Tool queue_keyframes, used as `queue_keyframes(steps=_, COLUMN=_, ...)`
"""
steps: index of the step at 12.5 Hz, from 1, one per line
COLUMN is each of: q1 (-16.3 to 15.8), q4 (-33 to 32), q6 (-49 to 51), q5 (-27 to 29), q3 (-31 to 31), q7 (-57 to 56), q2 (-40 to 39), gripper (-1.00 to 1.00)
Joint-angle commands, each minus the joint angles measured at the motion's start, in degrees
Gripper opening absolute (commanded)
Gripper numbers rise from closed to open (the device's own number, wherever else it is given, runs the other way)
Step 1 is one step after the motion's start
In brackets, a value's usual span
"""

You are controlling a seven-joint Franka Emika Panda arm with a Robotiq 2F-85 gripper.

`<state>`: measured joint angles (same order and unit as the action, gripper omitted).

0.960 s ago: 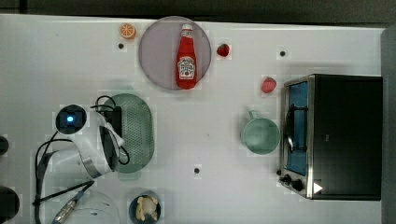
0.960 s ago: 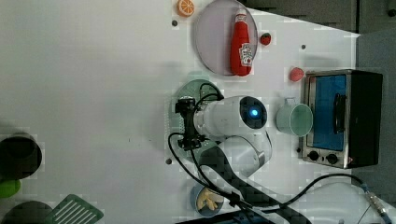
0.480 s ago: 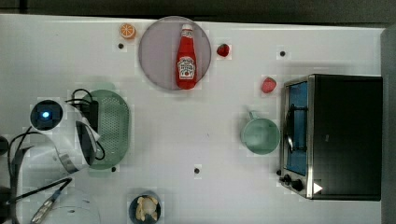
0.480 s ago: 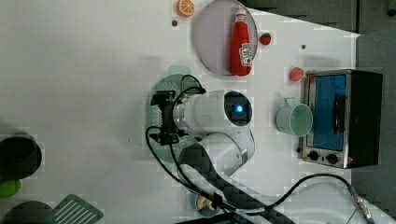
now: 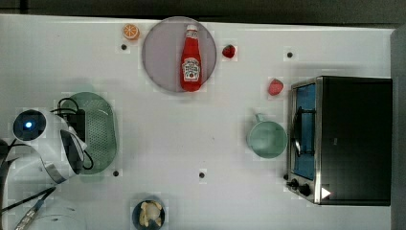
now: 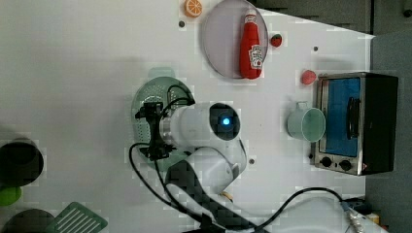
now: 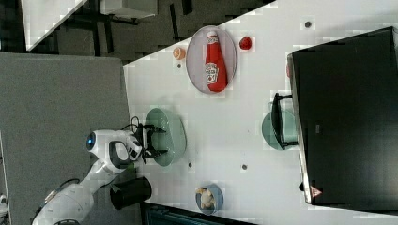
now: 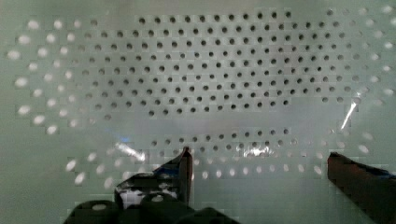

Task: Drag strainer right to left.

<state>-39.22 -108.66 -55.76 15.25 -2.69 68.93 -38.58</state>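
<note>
Pincer (image 8: 257, 163) spread open inside strainer (image 5: 100, 129); cup (image 5: 266, 139), plate (image 5: 160, 57) well apart.

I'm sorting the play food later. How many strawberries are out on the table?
2. One strawberry lies just off the grey plate on the top view's right; the other strawberry sits beside the toaster oven. Others may be hidden.

1. Strainer (image 8: 196, 70): pale mint plastic, smooth, faintly glossy, pierced with small holes.
2. Table (image 5: 191, 134): white, smooth, matt.
3. Toaster oven (image 5: 349, 139): black casing, shiny metal front trim.
4. Ketchup bottle (image 5: 191, 60): glossy red plastic.
5. Plate (image 5: 158, 57): grey, matt.
</note>
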Motion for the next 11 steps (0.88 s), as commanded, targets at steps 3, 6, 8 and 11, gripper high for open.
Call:
queue_keyframes(steps=3, q1=-0.76, q4=2.55, q6=-2.15, q5=0.58, q3=-1.02, q7=4.64, q2=1.11, gripper=1.00)
queue_keyframes(steps=6, q1=-0.66, q4=2.42, q6=7.95, q5=-3.48, q3=2.26, q7=-7.09, q2=7.45, gripper=1.00)
queue_keyframes(steps=8, q1=-0.45, q4=2.45, q6=17.12, q5=-6.18, q3=7.04, q7=-17.56, q2=14.78, gripper=1.00)
queue_keyframes(steps=11, q1=0.13, q4=2.57, q6=29.09, q5=-8.19, q3=17.10, q7=-32.08, q2=28.09, gripper=1.00)
